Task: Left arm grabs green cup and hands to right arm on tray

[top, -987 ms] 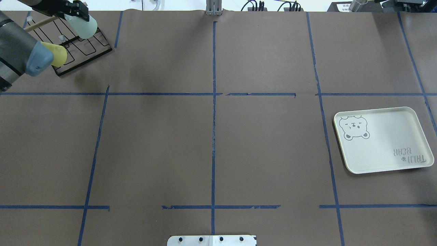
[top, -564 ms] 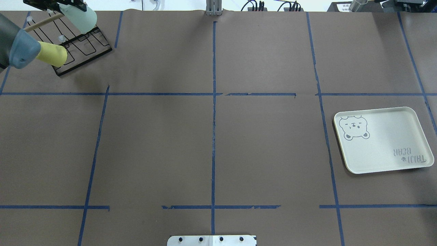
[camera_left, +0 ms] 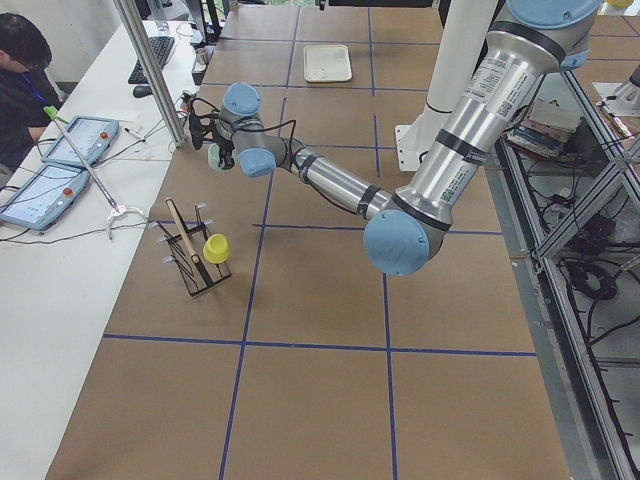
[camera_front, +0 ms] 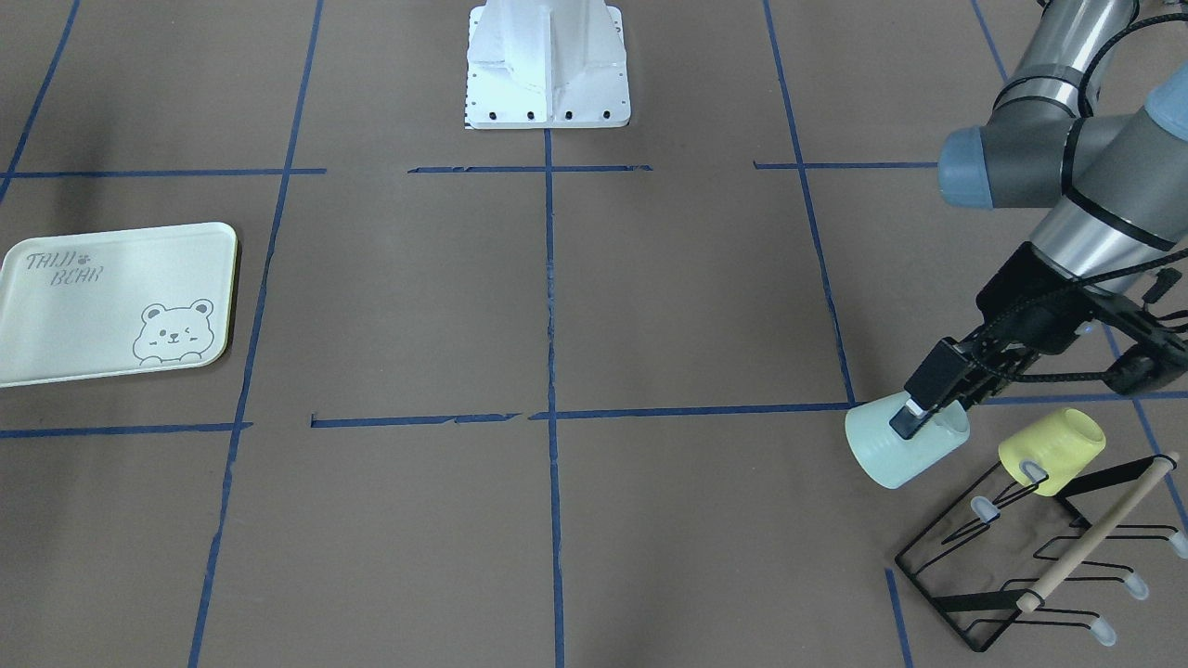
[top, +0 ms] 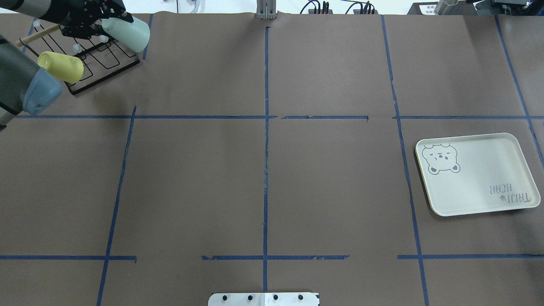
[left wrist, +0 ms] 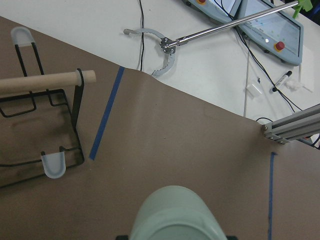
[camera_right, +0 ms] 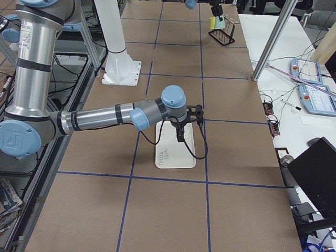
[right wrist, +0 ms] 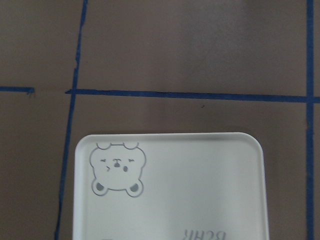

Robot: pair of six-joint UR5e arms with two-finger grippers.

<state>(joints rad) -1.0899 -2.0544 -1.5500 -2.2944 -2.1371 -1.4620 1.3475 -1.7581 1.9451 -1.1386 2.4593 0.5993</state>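
Observation:
My left gripper (camera_front: 919, 417) is shut on the pale mint-green cup (camera_front: 896, 455) and holds it tilted in the air beside the wire rack, at the far left of the overhead view (top: 129, 34). The cup's base fills the bottom of the left wrist view (left wrist: 175, 215). The cream tray (top: 480, 174) with the bear drawing lies empty on the right side of the table. My right gripper (camera_right: 182, 135) hovers over the tray (camera_right: 176, 147); it is wide open. The right wrist view looks down on the tray (right wrist: 200, 175).
A black wire rack (camera_front: 1021, 566) with a wooden handle stands at the table's far left corner, and a yellow cup (camera_front: 1053, 450) hangs on one of its prongs. The robot base (camera_front: 548, 65) stands at the middle of the near edge.
My left gripper has carried the green cup up off the rack and to the right, away from it. The yellow cup and the tray have not moved.

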